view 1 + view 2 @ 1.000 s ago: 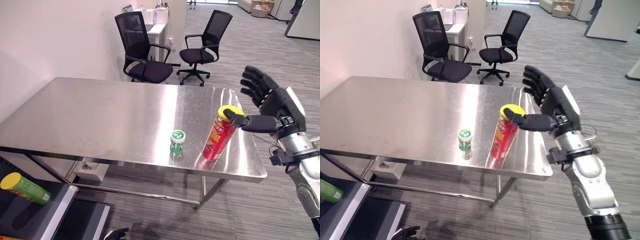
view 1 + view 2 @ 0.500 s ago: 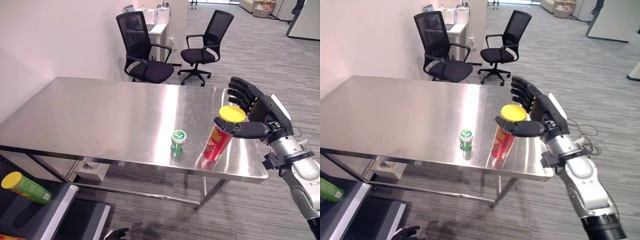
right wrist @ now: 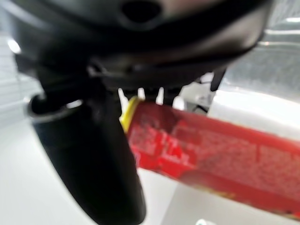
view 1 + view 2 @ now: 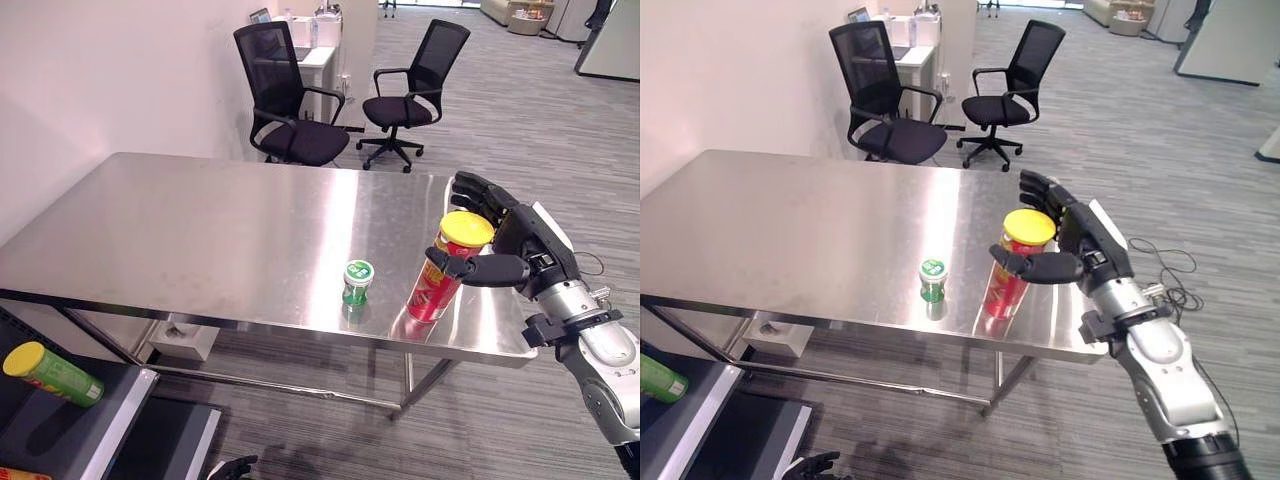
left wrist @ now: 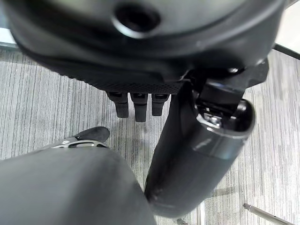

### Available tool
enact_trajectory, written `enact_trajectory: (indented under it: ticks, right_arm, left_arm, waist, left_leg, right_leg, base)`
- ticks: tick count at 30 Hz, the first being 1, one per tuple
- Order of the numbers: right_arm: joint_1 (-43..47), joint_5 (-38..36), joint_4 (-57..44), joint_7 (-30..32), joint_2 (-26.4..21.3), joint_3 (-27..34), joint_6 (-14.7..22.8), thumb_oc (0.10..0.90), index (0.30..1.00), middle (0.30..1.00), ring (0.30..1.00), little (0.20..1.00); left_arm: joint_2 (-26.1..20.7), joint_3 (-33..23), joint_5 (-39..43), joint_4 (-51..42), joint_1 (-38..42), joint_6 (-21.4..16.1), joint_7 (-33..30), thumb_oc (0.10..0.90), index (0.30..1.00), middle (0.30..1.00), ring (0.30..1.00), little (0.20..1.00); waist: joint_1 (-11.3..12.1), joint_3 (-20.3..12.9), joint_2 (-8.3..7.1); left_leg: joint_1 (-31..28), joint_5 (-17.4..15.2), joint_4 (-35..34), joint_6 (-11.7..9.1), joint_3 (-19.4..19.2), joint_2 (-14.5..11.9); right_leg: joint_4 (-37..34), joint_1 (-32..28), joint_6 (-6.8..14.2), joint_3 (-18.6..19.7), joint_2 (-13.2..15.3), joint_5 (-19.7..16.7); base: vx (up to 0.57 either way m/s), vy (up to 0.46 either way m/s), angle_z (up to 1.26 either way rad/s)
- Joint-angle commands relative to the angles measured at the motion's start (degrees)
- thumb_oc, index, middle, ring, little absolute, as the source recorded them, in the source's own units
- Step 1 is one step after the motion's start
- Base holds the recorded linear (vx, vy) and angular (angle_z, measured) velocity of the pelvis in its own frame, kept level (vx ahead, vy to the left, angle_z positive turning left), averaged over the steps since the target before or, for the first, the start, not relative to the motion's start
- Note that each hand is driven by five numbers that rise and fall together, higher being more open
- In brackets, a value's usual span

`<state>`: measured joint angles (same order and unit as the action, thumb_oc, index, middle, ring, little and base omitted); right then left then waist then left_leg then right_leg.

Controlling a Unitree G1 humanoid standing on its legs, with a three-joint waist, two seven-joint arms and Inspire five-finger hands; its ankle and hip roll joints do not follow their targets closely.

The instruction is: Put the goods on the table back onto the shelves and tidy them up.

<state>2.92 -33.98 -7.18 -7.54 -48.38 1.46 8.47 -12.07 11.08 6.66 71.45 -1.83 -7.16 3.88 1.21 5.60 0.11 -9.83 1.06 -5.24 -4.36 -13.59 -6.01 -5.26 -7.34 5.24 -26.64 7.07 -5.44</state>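
Observation:
A red chips can [image 4: 434, 287] with a yellow lid stands upright near the right front corner of the steel table [image 4: 200, 230]. My right hand [image 4: 531, 243] is open around its top: the thumb reaches across the front just under the lid and the fingers sit behind it. The right wrist view shows the can [image 3: 225, 164] close past the thumb, without a closed hold. A small green jar [image 4: 355, 281] with a green lid stands just left of the can. My left hand [image 5: 136, 101] hangs low over the floor with relaxed fingers.
A green chips can [image 4: 50, 375] stands on the dark shelf [image 4: 120, 420] at the lower left, below the table's front edge. Two black office chairs [image 4: 290, 95] stand behind the table, by a white wall on the left. Grey carpet lies to the right.
My right hand has dropped and moved left onto the red can, its thumb going from the lid to the front below it. The can and jar have not moved.

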Motion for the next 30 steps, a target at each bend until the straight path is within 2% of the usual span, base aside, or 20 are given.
enact_trajectory:
  ticks: [1,15,16,17,30]
  right_arm:
    - [7.29,-0.71,-1.48,0.45,0.42,0.58,4.02,0.8,0.9,0.9,0.9,0.9]
    - [9.25,-0.41,1.24,0.88,2.04,-1.61,3.5,0.8,0.9,0.9,0.9,0.9]
    - [9.28,-0.26,1.21,0.96,2.1,-1.57,3.49,0.711,0.766,0.766,0.766,0.766]
    - [9.41,0.04,1.5,1.19,2.15,-1.65,3.6,0.4,0.3,0.3,0.3,0.3]
    - [8.71,2.2,1.7,2.57,2.97,0.12,3.91,0.4,0.3,0.3,0.3,0.3]
  left_arm:
    - [0.92,3.47,-0.06,3.43,0.76,-0.27,1.57,0.8,0.9,0.9,0.9,0.9]
    - [0.7,3.48,1.15,3.21,0.49,-0.14,1.46,0.8,0.9,0.9,0.9,0.9]
    - [0.71,3.46,1.26,3.19,0.46,-0.14,1.42,0.8,0.9,0.9,0.9,0.9]
    - [0.65,3.41,1.38,3.23,0.39,-0.12,1.47,0.8,0.9,0.9,0.9,0.9]
    - [0.49,2.85,1.59,3.07,0.33,-0.08,0.93,0.8,0.9,0.9,0.9,0.9]
  waist:
    - [1.98,-2.34,-2.6]
    - [2.77,-2.43,-2.59]
    - [2.79,-2.45,-2.56]
    - [2.86,-2.43,-2.6]
    - [2.84,-2.3,-2.5]
  left_leg:
    - [1.42,-1.71,0.24,-0.42,-0.41,0.71]
    - [1.42,-1.74,0.24,-0.28,0.19,0.83]
    - [1.43,-1.75,0.24,-0.28,0.21,0.83]
    - [1.44,-1.74,0.24,-0.26,0.29,0.87]
    - [1.3,-1.95,0.24,-0.15,0.48,1.03]
  right_leg:
    - [0.85,-0.47,2.19,1.54,0.5,3.22]
    - [0.86,-0.67,2.03,1.46,0.53,3.35]
    - [0.88,-0.66,2.01,1.43,0.54,3.37]
    - [0.95,-0.69,1.99,1.42,0.55,3.37]
    - [0.97,-0.84,2.06,1.44,0.66,3.42]
  base:
    - [0.0,0.0,0.0]
    - [0.0,0.0,0.0]
    - [0.0,0.0,0.0]
    - [0.0,0.0,0.0]
    - [0.0,0.0,0.02]
